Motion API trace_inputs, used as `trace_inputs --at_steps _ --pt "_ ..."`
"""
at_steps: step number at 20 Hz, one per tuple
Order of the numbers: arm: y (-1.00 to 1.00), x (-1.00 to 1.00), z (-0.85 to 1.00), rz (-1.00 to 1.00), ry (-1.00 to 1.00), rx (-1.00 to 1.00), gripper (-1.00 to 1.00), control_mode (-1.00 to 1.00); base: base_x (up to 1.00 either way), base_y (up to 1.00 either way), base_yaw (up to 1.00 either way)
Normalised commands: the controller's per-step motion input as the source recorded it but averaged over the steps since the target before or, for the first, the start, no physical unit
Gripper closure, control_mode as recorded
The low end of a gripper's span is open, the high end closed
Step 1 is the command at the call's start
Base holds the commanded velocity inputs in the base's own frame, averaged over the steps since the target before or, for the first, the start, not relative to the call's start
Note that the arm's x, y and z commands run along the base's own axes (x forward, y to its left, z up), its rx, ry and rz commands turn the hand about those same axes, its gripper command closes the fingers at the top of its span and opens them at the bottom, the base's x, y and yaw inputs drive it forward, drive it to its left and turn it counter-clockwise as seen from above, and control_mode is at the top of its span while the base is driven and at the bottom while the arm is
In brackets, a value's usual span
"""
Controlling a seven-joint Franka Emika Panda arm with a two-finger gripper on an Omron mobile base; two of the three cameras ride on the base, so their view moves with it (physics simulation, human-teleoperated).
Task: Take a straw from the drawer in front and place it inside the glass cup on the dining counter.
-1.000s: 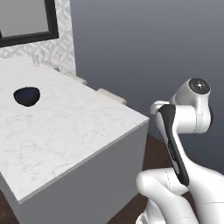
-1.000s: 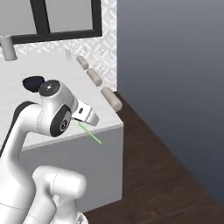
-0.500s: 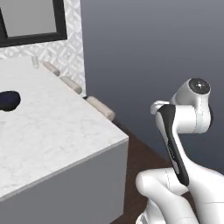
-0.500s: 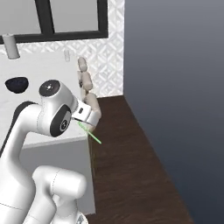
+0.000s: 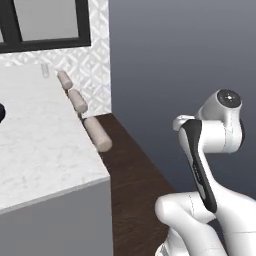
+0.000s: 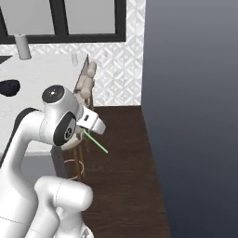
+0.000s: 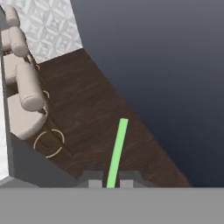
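clamping the straw (image 7: 117, 152), the gripper (image 7: 107, 180) hangs over dark floor (image 7: 92, 113) beside bar stools (image 7: 27, 87).

The light is soft and even, and nothing looks very bright or very dark. The white counter (image 5: 40, 150) top looks pale and a bit washed out. The big wall (image 6: 190, 93) goes from lighter grey at the top to darker lower down. The wooden floor (image 7: 87, 100) is dark with no strong shadows. All the pictures look a little fuzzy and grainy. No glare shows.
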Motion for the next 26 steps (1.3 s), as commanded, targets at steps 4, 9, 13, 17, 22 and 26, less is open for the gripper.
trace_inputs --at_steps 4,9,13,17,22,26 --pt "0.00 0.00 0.00 0.00 0.00 0.00 1.00 1.00 0.92 -0.65 0.42" --pt "0.00 0.00 0.00 0.00 0.00 0.00 1.00 1.00 1.00 -0.48 0.41" --pt "0.00 0.00 0.00 0.00 0.00 0.00 1.00 1.00 1.00 -0.38 0.41" --pt "0.00 0.00 0.00 0.00 0.00 0.00 1.00 1.00 1.00 -0.38 0.43" --pt "0.00 0.00 0.00 0.00 0.00 0.00 1.00 1.00 0.99 -0.42 0.46" --pt "0.00 0.00 0.00 0.00 0.00 0.00 1.00 1.00 0.61 -0.81 0.42"
